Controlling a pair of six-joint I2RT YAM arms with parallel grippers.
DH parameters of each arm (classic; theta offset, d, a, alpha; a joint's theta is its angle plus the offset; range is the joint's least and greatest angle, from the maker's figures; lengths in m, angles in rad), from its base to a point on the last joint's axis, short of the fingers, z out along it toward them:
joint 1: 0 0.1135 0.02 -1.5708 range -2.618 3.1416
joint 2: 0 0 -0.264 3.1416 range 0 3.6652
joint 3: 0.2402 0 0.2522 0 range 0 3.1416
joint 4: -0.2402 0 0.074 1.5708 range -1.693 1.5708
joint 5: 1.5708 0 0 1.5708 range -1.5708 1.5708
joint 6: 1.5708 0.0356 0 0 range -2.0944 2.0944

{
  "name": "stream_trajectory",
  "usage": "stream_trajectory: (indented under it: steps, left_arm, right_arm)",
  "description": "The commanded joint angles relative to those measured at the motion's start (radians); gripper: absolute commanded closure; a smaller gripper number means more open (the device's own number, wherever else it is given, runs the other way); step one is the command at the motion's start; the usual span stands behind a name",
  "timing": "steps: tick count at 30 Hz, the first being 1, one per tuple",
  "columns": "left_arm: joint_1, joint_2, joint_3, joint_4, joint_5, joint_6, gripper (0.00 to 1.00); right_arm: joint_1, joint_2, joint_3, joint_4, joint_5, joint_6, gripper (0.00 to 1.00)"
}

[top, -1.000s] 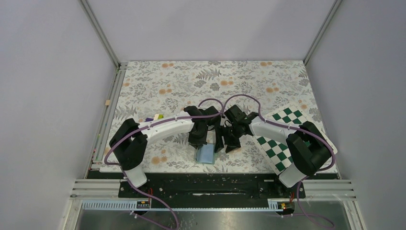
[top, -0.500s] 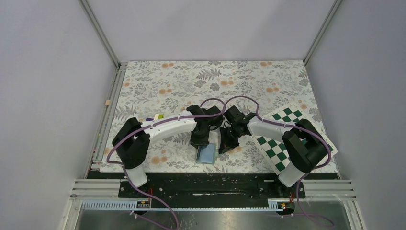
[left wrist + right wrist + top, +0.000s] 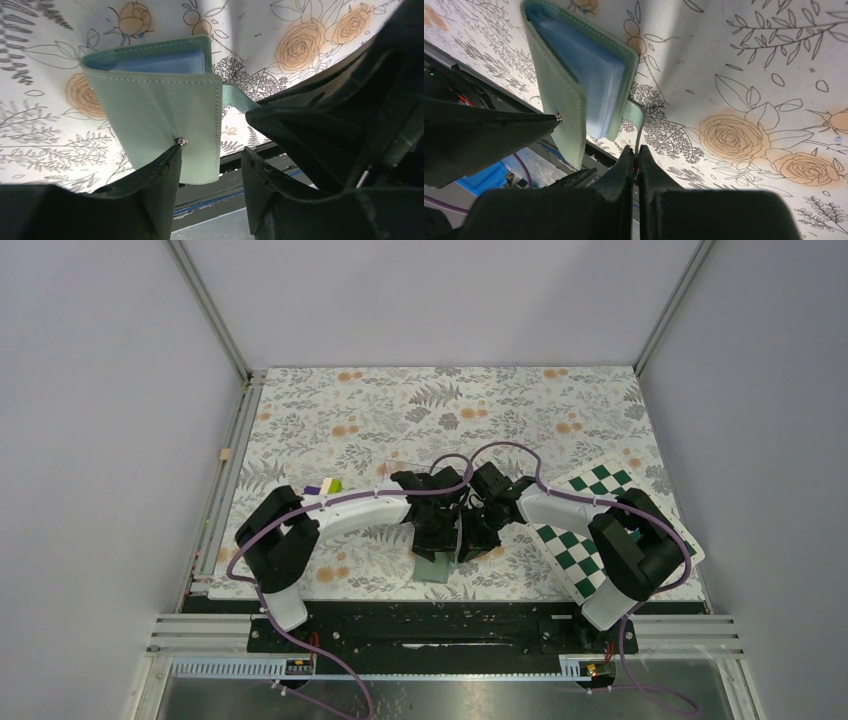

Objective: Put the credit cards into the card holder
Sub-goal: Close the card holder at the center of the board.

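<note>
The sage-green card holder (image 3: 437,564) is lying half-open on the floral-print worktop (image 3: 330,410), midway along its near edge. The right gripper (image 3: 635,155) is pinching its strap (image 3: 638,117). The left gripper (image 3: 210,152) is standing open astride the cover. Grey walls (image 3: 100,390) are enclosing the worktop.

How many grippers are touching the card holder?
2. The left gripper, open, has one finger against the card holder's cover by the snap; the right gripper is shut on its strap.

Plain grey walls (image 3: 430,300) and aluminium posts (image 3: 207,305) enclose a floral-patterned table (image 3: 320,410).
</note>
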Motion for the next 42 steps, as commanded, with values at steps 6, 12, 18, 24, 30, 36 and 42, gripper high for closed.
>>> stream_trajectory:
  steps: [6,12,18,24,30,36,42]
  left_arm:
    - [0.015,-0.04,-0.18,0.343,0.161,-0.078,0.44]
    - [0.069,-0.146,-0.402,0.679,0.261,-0.19,0.42]
    - [0.114,-0.252,-0.526,0.751,0.249,-0.196,0.47]
    - [0.149,-0.382,-0.627,0.786,0.223,-0.212,0.6]
    - [0.151,-0.396,-0.618,0.744,0.197,-0.178,0.8]
    - [0.151,-0.303,-0.585,0.714,0.189,-0.153,0.95]
    - [0.15,-0.262,-0.557,0.65,0.113,-0.151,1.0]
  right_arm:
    - [0.01,-0.026,-0.04,0.005,-0.02,0.005,1.0]
    - [0.007,-0.045,-0.048,0.013,-0.027,0.012,1.0]
    - [0.007,-0.037,-0.024,0.014,-0.043,0.015,0.99]
    - [0.008,-0.039,-0.02,0.014,-0.05,0.015,0.98]
    - [0.008,-0.037,-0.004,0.017,-0.063,0.019,0.97]
    - [0.007,-0.024,0.012,0.017,-0.072,0.024,0.96]
    - [0.008,-0.018,0.014,0.02,-0.078,0.024,0.91]
